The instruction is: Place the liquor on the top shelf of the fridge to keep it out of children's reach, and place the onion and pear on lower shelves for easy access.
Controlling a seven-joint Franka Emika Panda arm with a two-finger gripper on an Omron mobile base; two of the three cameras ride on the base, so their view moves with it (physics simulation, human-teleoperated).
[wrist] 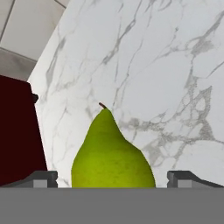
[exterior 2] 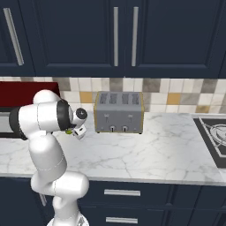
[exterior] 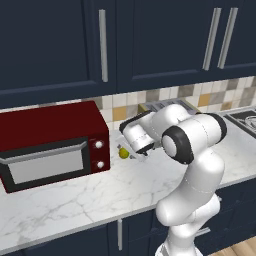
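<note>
The pear [wrist: 111,153], yellow-green with a short stem, rests on the white marble counter [wrist: 166,78] just right of the red microwave. My gripper [wrist: 111,179] is open and straddles it, with one dark fingertip [wrist: 41,178] on each side and gaps between pads and fruit. From the left base view the pear [exterior: 123,153] peeks out at the tip of the gripper [exterior: 133,154], which reaches down beside the microwave. In the right base view the pear [exterior 2: 69,131] is a small green spot by the gripper [exterior 2: 76,132]. The liquor, the onion and the fridge are out of view.
The red microwave [exterior: 50,145] stands close on the pear's left, and its dark side [wrist: 17,135] fills the hand view's left edge. A grey toaster [exterior 2: 118,112] sits against the tiled wall to the right. A stove top [exterior 2: 214,132] lies at the far right. Navy cabinets hang overhead.
</note>
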